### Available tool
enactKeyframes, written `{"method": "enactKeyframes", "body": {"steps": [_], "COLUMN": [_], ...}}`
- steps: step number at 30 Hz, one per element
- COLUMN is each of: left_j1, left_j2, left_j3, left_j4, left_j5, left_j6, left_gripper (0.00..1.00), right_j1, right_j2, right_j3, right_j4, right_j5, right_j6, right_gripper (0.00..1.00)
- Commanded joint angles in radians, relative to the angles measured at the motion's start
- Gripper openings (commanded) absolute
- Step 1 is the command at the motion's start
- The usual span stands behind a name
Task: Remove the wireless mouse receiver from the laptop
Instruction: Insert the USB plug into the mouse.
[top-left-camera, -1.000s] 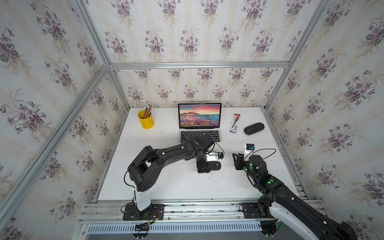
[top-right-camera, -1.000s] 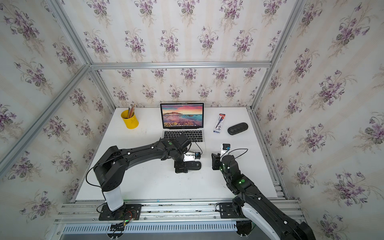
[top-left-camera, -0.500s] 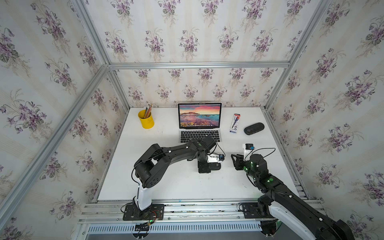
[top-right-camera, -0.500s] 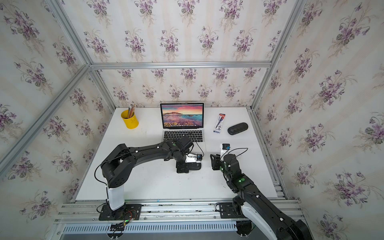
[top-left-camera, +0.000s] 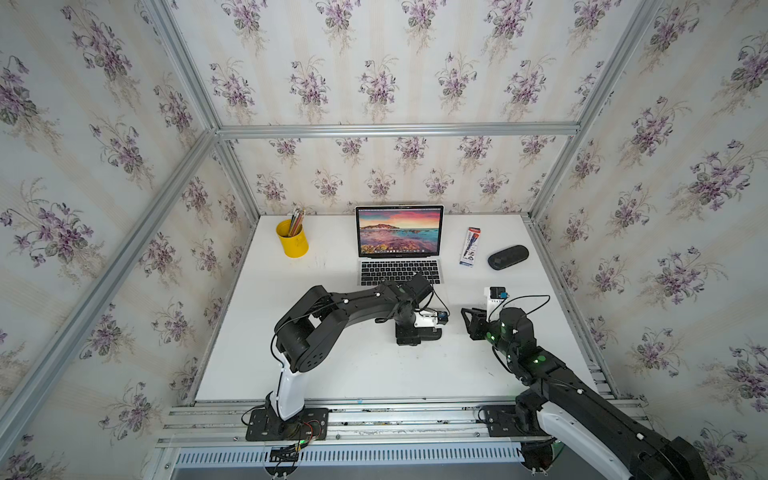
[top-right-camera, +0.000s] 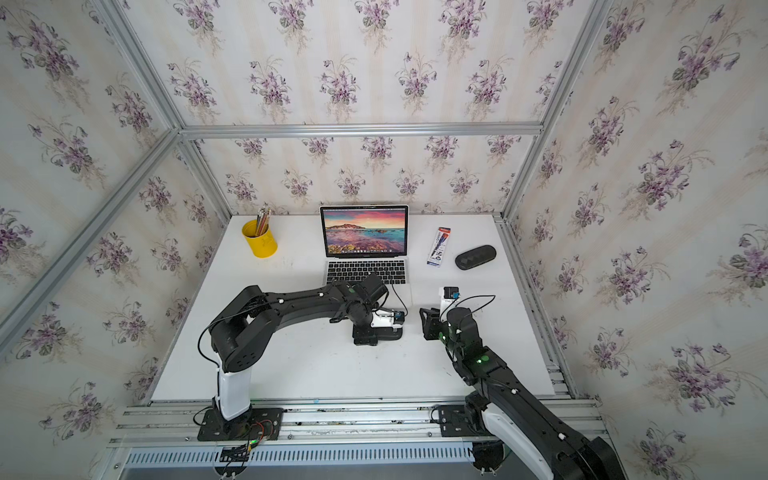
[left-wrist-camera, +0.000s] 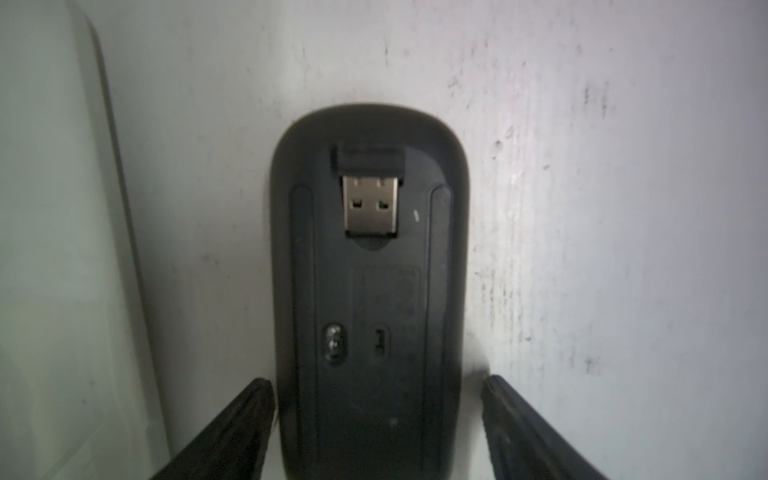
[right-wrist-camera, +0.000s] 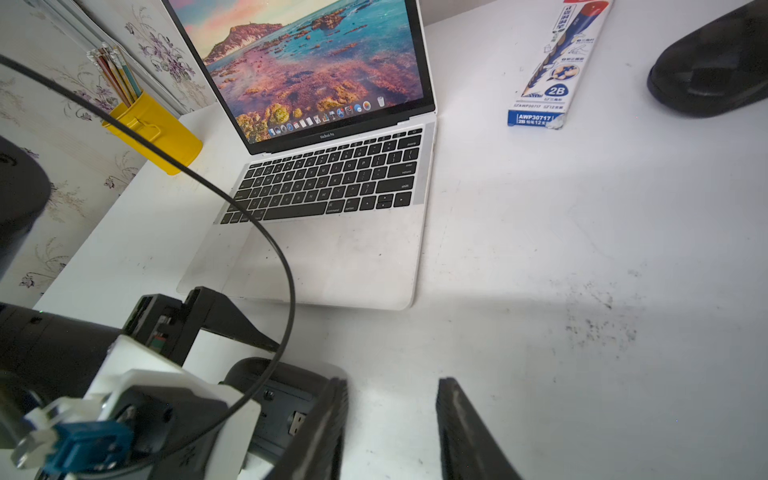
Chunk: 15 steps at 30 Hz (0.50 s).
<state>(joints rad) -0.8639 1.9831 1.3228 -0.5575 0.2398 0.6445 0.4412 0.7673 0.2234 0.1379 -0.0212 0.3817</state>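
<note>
Wireless mouse receiver (left-wrist-camera: 370, 195) is out of the laptop (right-wrist-camera: 332, 249) and sits in the bay of the upturned mouse (left-wrist-camera: 370, 332), metal plug showing (mouse lies on the worktop (right-wrist-camera: 582, 249), just off the laptop's front corner). Left pincer (left-wrist-camera: 378, 384) spread astride one end of the mouse, gripping nothing; right pincer (right-wrist-camera: 392, 386) parted and empty, nearby. Removal looks done, tidying in hand; the next move likely calls for a square, gentle squeeze on the mouse's flanks.

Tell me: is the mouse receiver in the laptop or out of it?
Out. The wireless mouse receiver lies in a recess on the upturned mouse, metal plug bare, near the laptop.
</note>
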Motion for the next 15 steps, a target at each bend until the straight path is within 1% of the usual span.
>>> {"method": "enactKeyframes", "body": {"steps": [1,4,7,9,11,12,13,15], "left_j1": [0.0,-0.001,-0.005,-0.009,-0.011,-0.011,-0.011,-0.012], "left_j2": [0.005,0.011,0.011,0.007,0.002,-0.001,-0.003,-0.006], "left_j3": [0.011,0.013,0.013,0.009,0.005,0.001,-0.002,-0.007], "left_j4": [-0.01,-0.013,-0.012,-0.006,0.002,0.005,0.008,0.011], "left_j5": [0.015,0.021,0.027,0.03,0.035,0.035,0.035,0.035], "left_j6": [-0.007,-0.018,-0.034,-0.047,-0.06,-0.066,-0.072,-0.08], "left_gripper": [0.76,0.7,0.66,0.65,0.64,0.64,0.64,0.63], "right_j1": [-0.001,0.0,0.001,0.0,0.0,-0.002,-0.003,-0.008], "right_j2": [0.002,0.001,0.006,0.014,0.034,0.049,0.066,0.107], "right_j3": [0.006,0.001,-0.02,-0.045,-0.074,-0.088,-0.101,-0.121], "right_j4": [0.017,0.017,0.038,0.07,0.124,0.155,0.194,0.267], "right_j5": [-0.02,-0.037,-0.082,-0.129,-0.202,-0.234,-0.273,-0.338], "right_j6": [-0.002,0.017,0.058,0.095,0.134,0.15,0.168,0.19], "right_gripper": [0.4,0.38,0.33,0.31,0.3,0.27,0.21,0.18]}}
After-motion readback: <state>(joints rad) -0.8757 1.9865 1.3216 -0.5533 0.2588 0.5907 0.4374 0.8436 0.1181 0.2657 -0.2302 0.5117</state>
